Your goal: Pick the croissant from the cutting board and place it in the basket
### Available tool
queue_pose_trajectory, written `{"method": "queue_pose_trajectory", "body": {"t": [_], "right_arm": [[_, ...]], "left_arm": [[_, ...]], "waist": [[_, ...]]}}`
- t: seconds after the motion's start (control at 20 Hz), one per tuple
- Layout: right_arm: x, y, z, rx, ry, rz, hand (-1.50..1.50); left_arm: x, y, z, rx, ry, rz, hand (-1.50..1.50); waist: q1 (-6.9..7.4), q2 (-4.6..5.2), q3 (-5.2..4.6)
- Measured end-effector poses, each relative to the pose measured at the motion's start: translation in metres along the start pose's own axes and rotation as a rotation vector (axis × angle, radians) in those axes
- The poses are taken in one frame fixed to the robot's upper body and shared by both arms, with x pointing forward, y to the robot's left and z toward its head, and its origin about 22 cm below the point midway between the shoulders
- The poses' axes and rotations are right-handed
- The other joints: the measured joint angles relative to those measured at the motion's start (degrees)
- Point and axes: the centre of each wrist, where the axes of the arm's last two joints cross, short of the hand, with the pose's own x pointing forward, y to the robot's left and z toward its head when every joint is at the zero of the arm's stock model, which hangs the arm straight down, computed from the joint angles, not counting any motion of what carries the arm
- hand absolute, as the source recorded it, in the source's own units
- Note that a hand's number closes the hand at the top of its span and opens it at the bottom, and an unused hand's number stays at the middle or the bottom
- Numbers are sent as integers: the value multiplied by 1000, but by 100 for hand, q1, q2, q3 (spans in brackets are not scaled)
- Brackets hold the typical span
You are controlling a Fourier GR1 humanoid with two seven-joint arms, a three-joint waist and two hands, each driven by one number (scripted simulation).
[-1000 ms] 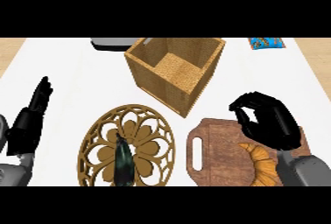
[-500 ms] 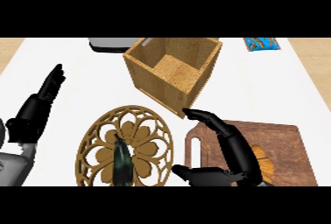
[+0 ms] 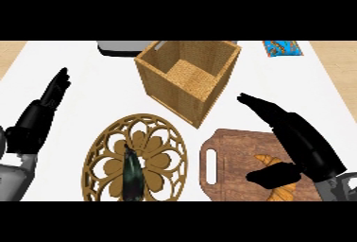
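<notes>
Swinging back rightward, the right hand now hangs over the cutting board at the counter's near edge, fingers straight, thumb across the croissant. Left hand rests open, left edge. Basket stands behind.

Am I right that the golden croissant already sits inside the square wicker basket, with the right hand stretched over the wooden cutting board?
Not quite. The head view shows the golden croissant still lying on the wooden cutting board, not inside the square wicker basket. The rest holds: the right hand is stretched over the board, fingers straight.
</notes>
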Motion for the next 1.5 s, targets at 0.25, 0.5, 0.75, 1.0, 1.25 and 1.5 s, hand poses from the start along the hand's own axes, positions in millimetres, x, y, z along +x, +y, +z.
{"method": "queue_pose_trajectory", "body": {"t": [0.25,0.5,0.75,1.0,1.25,1.5], "right_arm": [[20,-35,8,250,106,224,-150],[45,-67,9,423,182,308,-150],[48,-86,5,494,220,309,-150],[37,-83,3,543,241,310,-150],[26,-61,-5,585,259,351,-150],[4,-40,-5,650,311,395,-150]], "left_arm": [[4,-1,-3,-11,-15,3,0],[8,-6,-8,-18,-17,14,0],[9,-8,-6,-16,-23,15,0],[13,-7,1,-16,-27,19,0],[9,-11,-3,-15,-25,17,0],[11,-15,0,-14,-28,17,0]], "waist": [[81,41,14],[118,81,38],[134,95,55],[146,101,63],[134,113,67],[132,110,69]]}}
